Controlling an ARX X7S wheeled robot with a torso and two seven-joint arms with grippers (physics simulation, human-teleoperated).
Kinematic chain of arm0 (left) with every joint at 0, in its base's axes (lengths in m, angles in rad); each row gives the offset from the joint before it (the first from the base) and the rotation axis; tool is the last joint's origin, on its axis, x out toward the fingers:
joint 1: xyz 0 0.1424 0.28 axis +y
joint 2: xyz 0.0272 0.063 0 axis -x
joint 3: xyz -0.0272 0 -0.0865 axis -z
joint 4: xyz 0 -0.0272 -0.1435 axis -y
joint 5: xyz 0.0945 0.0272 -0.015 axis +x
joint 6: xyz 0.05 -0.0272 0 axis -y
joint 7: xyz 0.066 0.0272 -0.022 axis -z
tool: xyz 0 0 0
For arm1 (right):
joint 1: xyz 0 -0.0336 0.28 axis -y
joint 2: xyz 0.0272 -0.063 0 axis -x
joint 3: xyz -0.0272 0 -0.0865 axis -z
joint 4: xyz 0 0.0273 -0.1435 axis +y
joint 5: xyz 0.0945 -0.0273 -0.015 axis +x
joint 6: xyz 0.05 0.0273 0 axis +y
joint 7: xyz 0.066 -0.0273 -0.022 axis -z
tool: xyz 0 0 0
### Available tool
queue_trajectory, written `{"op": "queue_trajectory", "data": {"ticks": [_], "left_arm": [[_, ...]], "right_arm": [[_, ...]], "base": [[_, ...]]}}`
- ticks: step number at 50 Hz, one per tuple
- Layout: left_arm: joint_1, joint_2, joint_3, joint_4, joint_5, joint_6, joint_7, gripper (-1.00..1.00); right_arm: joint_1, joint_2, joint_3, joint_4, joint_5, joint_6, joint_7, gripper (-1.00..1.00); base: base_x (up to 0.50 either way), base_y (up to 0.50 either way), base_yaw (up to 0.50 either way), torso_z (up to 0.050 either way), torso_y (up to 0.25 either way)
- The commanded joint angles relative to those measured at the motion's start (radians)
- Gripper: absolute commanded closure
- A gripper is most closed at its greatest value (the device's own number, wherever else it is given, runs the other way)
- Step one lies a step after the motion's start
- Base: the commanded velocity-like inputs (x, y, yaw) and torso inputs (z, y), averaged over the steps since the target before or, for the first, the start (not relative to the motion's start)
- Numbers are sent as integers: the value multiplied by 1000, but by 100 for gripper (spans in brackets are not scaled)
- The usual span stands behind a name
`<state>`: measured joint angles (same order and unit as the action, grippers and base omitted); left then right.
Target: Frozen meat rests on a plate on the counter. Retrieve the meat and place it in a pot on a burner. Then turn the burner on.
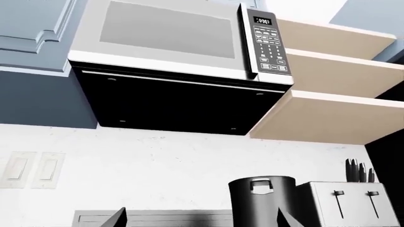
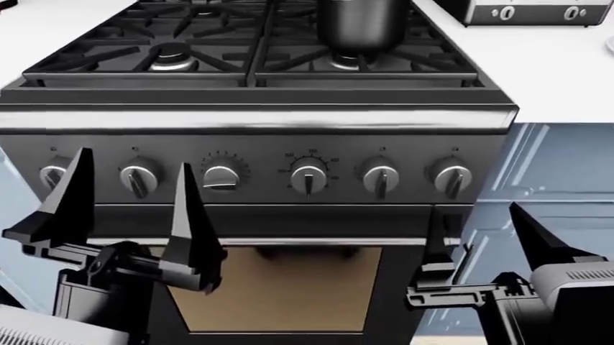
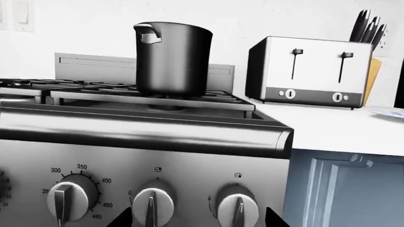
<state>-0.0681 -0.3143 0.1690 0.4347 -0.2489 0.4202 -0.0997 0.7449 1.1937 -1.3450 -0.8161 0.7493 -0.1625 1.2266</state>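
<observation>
Pincers first: your left pincer (image 2: 125,215) stands wide open and empty in front of the stove's knob row, fingers pointing up, and your right pincer (image 2: 479,248) is equally spread and empty, low by the stove's right corner next to the blue cabinet.

From there the pot (image 2: 361,21) sits up and back on the front burner on the stove's right half, upright, its long axis vertical, mouth out of the head view. Beyond it the toaster (image 2: 528,11) stands on the table (image 2: 556,65).

A sliver of the plate (image 3: 388,112) shows at the far right edge of that table, so it lies right of and above your right pincer; that arm is clearly the nearer. The meat itself is not visible, so you cannot tell yet which way its skewer points.
</observation>
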Motion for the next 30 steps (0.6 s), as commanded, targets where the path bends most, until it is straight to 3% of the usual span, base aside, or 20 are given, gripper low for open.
{"op": "queue_trajectory", "data": {"ticks": [1, 8, 24, 30], "left_arm": [[-9, -4, -5, 2, -2, 6, -6, -100], [-8, -5, -7, 8, -6, 16, -9, -100], [-7, -10, -2, 2, -6, 20, -11, -100], [-5, -13, 1, 3, -9, 18, -12, -100]], "right_arm": [[-12, -1, 5, 12, 1, -25, 3, -100], [-10, -6, 10, 14, 3, -26, 3, -100], [9, 44, 61, -55, 24, -67, 82, -100], [86, 87, 86, -120, 207, 15, 70, -100]], "base": [[0, 0, 0, -50, 10], [0, 0, 0, -50, 12], [0, 0, 0, 0, 0], [0, 0, 0, 0, 0]]}}
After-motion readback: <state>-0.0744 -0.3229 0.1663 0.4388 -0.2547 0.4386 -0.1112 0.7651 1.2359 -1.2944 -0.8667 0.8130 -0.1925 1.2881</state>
